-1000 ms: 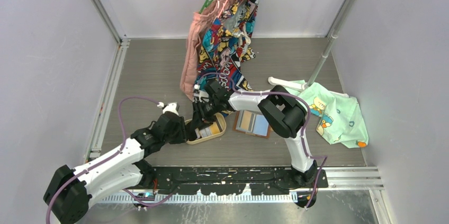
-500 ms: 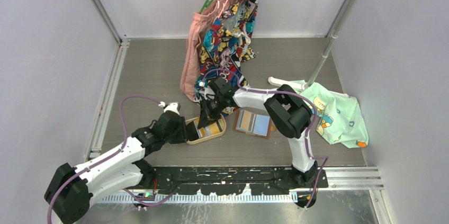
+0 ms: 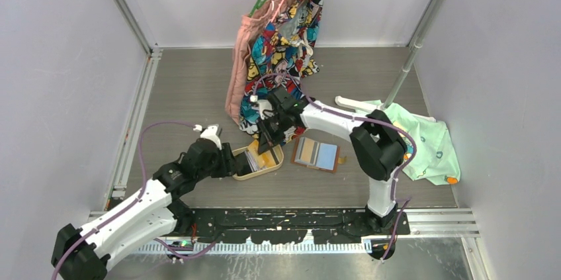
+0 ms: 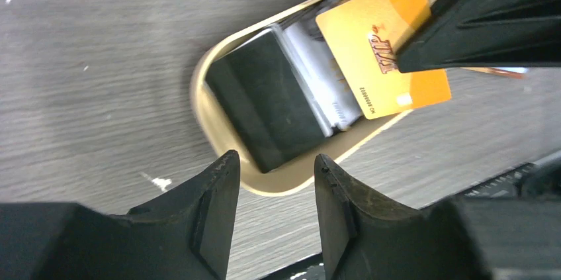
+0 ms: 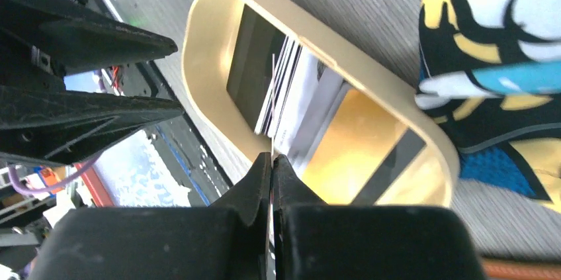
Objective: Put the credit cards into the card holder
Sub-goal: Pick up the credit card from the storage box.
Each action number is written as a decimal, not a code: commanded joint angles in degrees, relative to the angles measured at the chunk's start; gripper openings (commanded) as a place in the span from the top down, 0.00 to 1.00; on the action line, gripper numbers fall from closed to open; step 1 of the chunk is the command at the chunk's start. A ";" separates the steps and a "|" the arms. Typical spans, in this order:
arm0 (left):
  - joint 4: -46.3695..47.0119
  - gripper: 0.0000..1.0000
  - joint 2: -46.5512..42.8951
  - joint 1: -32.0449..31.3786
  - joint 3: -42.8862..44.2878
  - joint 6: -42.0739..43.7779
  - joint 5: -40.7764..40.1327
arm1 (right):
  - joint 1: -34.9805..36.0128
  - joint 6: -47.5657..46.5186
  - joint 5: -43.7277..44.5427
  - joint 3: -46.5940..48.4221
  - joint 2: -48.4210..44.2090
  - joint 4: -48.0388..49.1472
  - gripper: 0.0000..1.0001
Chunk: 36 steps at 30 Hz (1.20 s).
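Observation:
An oval light-wood tray (image 3: 246,174) holds a black card (image 4: 264,98), white/grey cards (image 4: 317,71) and a yellow card (image 4: 380,48). My right gripper (image 5: 272,155) is shut on the yellow card's far end, which shows edge-on as a thin line (image 5: 272,94) between its jaws. In the left wrist view the yellow card lies tilted over the white cards and past the tray rim. My left gripper (image 4: 276,157) is open and empty at the tray's near left end (image 4: 278,181). The tan card holder (image 3: 317,154) lies open on the table right of the tray.
Colourful and pink garments (image 3: 278,48) hang on pink and green hangers just behind the tray. A mint-green cloth (image 3: 423,144) lies at the right beside a white rail post (image 3: 410,61). The two arms are close together over the tray.
My right gripper has shifted right and up from the tray's middle with the yellow card pinched. My left gripper has risen slightly at the tray's left end.

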 commanded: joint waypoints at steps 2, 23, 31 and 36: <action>7.22 0.50 -5.12 0.11 3.27 2.59 7.32 | -2.21 -10.19 -4.67 -2.21 -8.95 -4.14 0.99; 80.05 0.34 13.24 -2.23 -2.58 -0.82 32.43 | -24.14 -19.61 -44.75 -12.77 -30.65 0.94 0.99; 89.46 0.51 27.74 -6.56 4.17 -2.76 32.38 | -25.61 -18.77 -46.26 -12.69 -31.54 1.17 0.99; 87.72 0.99 30.52 -6.55 6.23 -2.48 34.32 | -25.64 -18.92 -46.41 -12.87 -31.70 1.23 0.99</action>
